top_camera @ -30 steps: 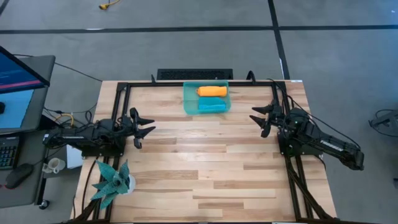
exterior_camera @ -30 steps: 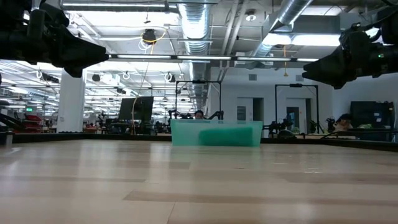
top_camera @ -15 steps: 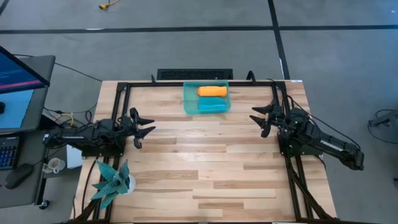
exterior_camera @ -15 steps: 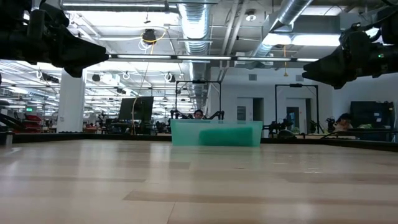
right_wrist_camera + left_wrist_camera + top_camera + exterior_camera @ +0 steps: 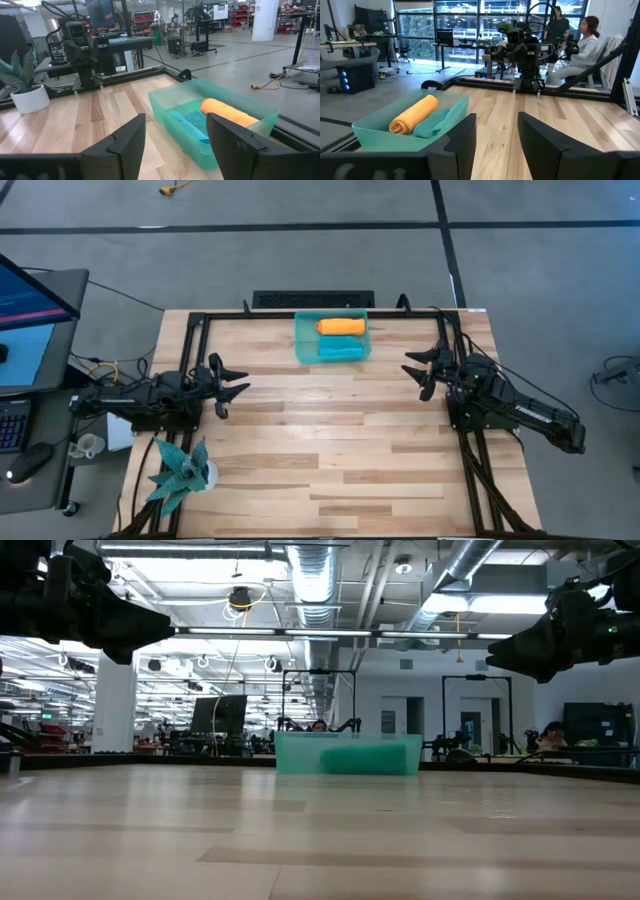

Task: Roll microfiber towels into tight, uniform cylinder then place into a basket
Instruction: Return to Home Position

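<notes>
The rolled orange towel [image 5: 341, 326] and teal towel [image 5: 341, 351] lie side by side in the basket [image 5: 300, 342] at the far edge of the surface [image 5: 330, 450]. The left gripper [image 5: 240, 381] and right gripper [image 5: 409, 366] hover well apart from it, fingers apart and empty. The likely risk: the soft rolls, pinned by nothing, slackening.

No legible text, label, brand, number or sign in any view.
Monitor screen [image 5: 25, 290], left edge of high view: blue and red blocks only, nothing readable.
Small green lit sign [image 5: 46, 715], far left in room, low view: too small to read.
Screen [image 5: 100, 7] in far room, right wrist view: blurred, no characters made out.
</notes>
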